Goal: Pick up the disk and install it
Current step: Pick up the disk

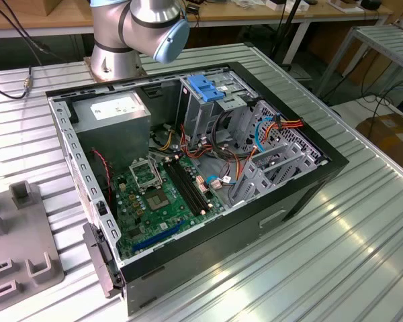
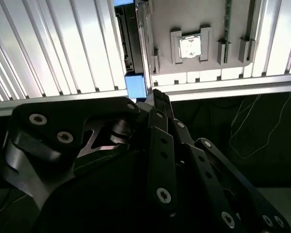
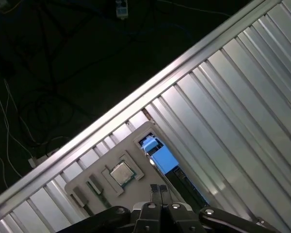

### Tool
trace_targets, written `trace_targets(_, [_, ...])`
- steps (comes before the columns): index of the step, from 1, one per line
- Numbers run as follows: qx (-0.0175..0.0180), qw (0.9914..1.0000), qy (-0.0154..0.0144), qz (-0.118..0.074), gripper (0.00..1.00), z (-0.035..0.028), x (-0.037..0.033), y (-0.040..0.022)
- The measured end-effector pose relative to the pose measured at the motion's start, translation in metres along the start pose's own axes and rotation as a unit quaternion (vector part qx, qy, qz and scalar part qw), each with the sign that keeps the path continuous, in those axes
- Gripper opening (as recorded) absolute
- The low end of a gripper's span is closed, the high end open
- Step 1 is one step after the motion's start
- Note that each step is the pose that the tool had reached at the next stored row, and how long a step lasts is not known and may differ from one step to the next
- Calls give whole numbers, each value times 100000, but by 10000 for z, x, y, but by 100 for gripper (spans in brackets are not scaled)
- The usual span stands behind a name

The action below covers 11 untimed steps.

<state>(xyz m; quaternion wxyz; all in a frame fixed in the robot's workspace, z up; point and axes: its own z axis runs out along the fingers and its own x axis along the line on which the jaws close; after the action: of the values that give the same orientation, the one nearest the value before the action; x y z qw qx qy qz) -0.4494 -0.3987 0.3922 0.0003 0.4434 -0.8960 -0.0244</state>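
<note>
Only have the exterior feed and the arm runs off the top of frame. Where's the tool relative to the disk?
Observer: In both wrist views the tool hovers close by the disk, holding nothing.
Operator: Open or shut?
Observer: Shut. The fingertips meet in the first wrist view.
Operator: How's the disk sitting?
Observer: It stands on edge along one side of the grey fixture, with its blue rail end toward the tool. A processor chip lies in a pocket of the same fixture.
</note>
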Motion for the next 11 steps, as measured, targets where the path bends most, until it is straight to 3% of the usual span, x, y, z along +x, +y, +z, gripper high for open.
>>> trace_targets(5, [-83,99917,174,-4062,10,1,0,0])
trace_targets(10, [-172,99668,360,-8131,10,0,0,0])
trace_targets(11, [-194,99575,404,-9201,10,1,0,0])
